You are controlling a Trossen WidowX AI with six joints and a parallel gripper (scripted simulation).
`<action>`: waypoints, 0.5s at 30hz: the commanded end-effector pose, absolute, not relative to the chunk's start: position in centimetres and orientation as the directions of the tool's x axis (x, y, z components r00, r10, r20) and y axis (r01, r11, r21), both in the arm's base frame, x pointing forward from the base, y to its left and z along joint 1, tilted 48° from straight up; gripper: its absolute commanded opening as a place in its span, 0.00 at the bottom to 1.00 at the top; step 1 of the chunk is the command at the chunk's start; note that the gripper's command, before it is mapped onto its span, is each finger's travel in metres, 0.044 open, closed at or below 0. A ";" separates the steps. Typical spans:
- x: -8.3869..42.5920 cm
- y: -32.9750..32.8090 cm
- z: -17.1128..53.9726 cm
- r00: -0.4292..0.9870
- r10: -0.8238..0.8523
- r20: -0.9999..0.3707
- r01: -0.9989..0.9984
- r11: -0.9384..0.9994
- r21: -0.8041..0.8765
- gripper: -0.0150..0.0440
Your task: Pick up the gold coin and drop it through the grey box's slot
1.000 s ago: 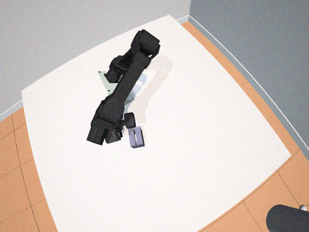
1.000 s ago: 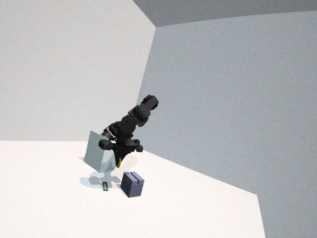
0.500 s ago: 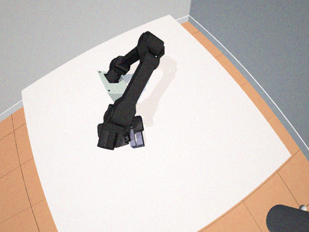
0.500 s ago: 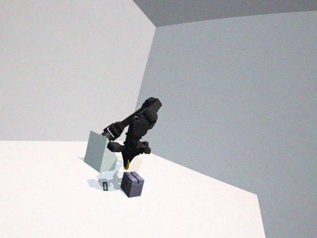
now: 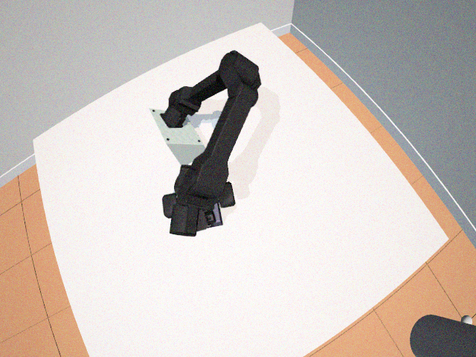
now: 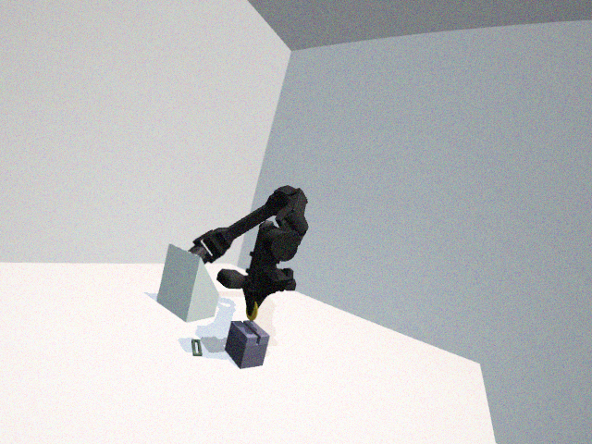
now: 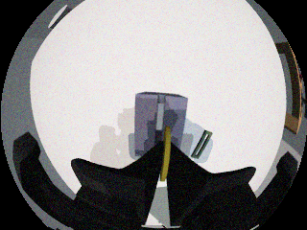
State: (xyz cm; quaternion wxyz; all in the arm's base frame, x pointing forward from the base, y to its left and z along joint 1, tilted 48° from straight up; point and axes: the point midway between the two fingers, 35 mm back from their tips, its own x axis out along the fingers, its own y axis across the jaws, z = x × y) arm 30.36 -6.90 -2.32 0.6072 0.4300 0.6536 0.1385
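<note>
My gripper (image 6: 252,313) (image 7: 164,145) is shut on the gold coin (image 6: 254,310) (image 7: 166,160), which stands on edge between the fingertips. The coin is just above the grey box (image 6: 245,351) (image 7: 146,112), near the back end of its lid in the exterior view. In the wrist view the coin lies close to the line of the slot (image 7: 160,115), a little to its right and slightly tilted. The dark-green holder (image 6: 192,348) (image 7: 196,154) is empty, beside the box. In the top view the arm hides the coin, the holder and most of the box (image 5: 219,215).
A pale green wedge-shaped mount (image 5: 184,152) (image 6: 177,281) carries the arm's base, behind the holder and box. Everything stands on a white table (image 5: 307,249) (image 6: 382,396). A dark rounded object (image 5: 442,336) is at the lower right corner of the top view.
</note>
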 end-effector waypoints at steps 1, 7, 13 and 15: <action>30.7 -6.6 -2.0 0.107 0.733 -0.672 0.394 0.589 0.705 0.26; 30.4 -6.9 -2.3 0.107 0.730 -0.675 0.394 0.592 0.703 0.25; 30.4 -6.9 -2.3 0.107 0.730 -0.675 0.394 0.592 0.703 0.25; 30.4 -6.8 -2.3 0.107 0.730 -0.675 0.393 0.592 0.703 0.25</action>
